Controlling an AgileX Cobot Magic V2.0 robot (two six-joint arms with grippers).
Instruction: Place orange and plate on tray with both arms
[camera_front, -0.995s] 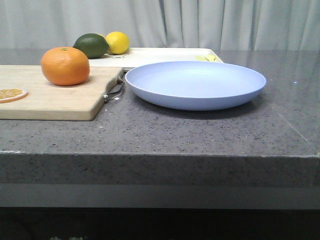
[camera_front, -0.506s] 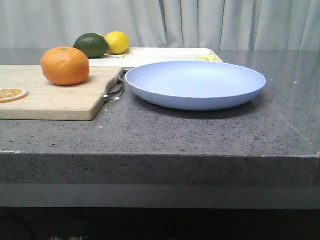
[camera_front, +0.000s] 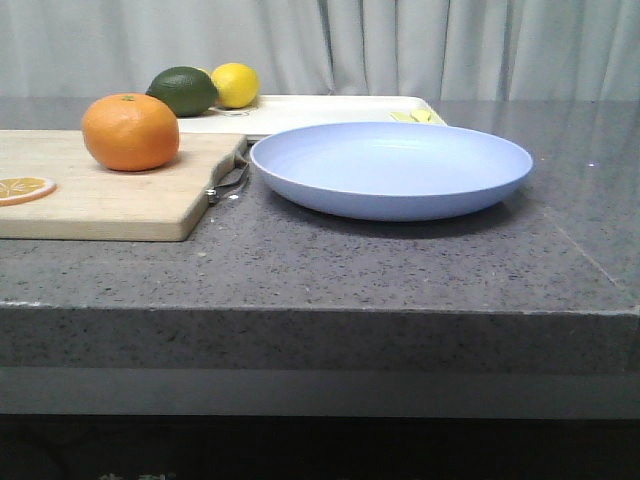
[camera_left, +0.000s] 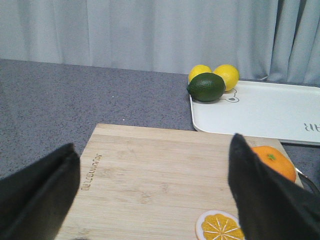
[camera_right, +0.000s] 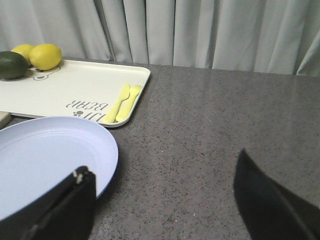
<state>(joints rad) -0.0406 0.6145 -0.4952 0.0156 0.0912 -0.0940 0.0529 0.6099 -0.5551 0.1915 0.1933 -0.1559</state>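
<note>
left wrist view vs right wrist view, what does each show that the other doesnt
Only the left wrist view shows the orange and the orange slice. Only the right wrist view shows the plate and the pale yellow utensils lying on the tray. Both show the tray, the green fruit, two lemons and open gripper fingers.

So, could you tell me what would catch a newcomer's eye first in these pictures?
Probably the bright orange, sitting on the wooden cutting board at the left. Next, the wide lavender-blue plate on the grey counter just right of the board. Behind both lies the white tray, with a lemon and a dark green fruit.
</note>
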